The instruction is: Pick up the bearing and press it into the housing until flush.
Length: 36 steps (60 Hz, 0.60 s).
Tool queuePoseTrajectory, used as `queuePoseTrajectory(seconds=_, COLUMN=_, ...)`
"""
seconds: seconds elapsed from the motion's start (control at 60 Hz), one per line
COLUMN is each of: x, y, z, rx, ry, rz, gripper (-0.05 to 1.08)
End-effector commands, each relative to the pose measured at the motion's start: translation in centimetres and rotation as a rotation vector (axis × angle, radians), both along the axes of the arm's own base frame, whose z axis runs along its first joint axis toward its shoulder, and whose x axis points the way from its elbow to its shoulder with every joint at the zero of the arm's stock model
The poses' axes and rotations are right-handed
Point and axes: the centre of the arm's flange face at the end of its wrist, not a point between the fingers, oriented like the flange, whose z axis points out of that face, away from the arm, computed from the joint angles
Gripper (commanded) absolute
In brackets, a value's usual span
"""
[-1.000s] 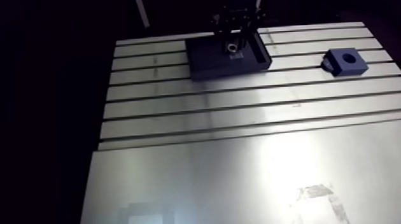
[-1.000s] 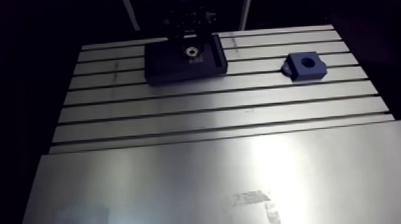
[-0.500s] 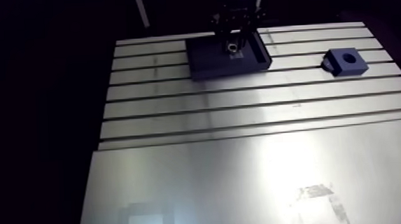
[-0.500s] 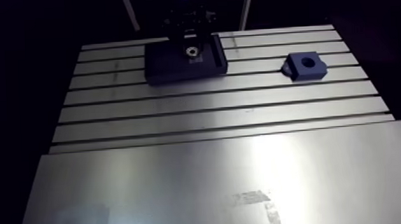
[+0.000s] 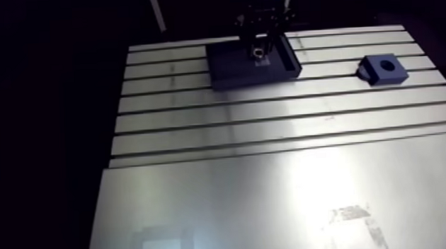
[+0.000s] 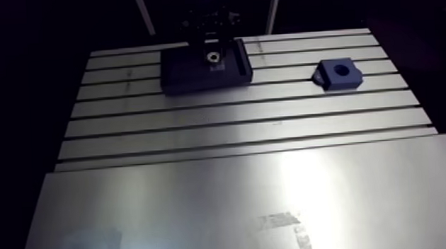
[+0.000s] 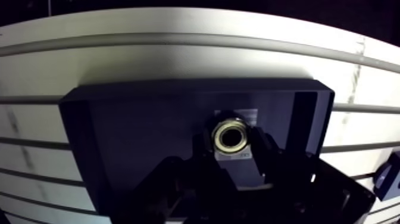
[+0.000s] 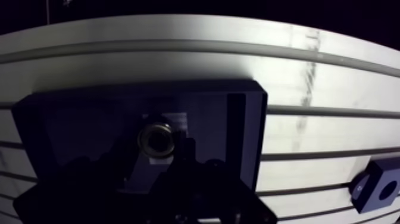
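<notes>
Across the worktop [image 5: 270,188], the claw [image 7: 233,148] stands down in the dark tray [image 7: 137,137], narrowly parted. It straddles the bearing [image 7: 231,136], bore upward, not visibly clamped. The housing [image 5: 384,67] waits at three o'clock, well apart.

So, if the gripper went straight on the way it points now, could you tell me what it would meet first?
Probably the bearing: it sits in the dark tray directly under the gripper, between its open fingers. Depth is unclear, so the fingertips might reach the tray floor first.
</notes>
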Motion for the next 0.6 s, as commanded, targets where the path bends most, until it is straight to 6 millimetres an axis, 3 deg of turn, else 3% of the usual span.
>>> queuePoseTrajectory(seconds=0.017, x=0.5, y=0.0, z=2.1, rx=0.002, ry=0.009, rz=0.0, gripper=0.63)
queuePoseTrajectory(seconds=0.133, x=1.1, y=0.0, z=4.0, rx=0.001, ry=0.006, rz=0.0, gripper=0.64)
queuePoseTrajectory(seconds=0.2, x=1.8, y=0.1, z=6.7, rx=0.002, ry=0.002, rz=0.005, gripper=0.64)
queuePoseTrajectory(seconds=0.35, x=3.3, y=0.1, z=10.1, rx=-0.001, ry=-0.013, rz=0.036, gripper=0.65)
queuePoseTrajectory(seconds=0.45, x=4.2, y=1.6, z=12.5, rx=-0.003, ry=-0.006, rz=0.059, gripper=0.66)
queuePoseTrajectory(seconds=0.467, x=4.7, y=3.1, z=13.4, rx=-0.005, ry=-0.004, rz=0.062, gripper=0.66)
queuePoseTrajectory(seconds=0.6, x=5.7, y=5.1, z=14.4, rx=-0.003, ry=0.001, rz=0.077, gripper=0.66)
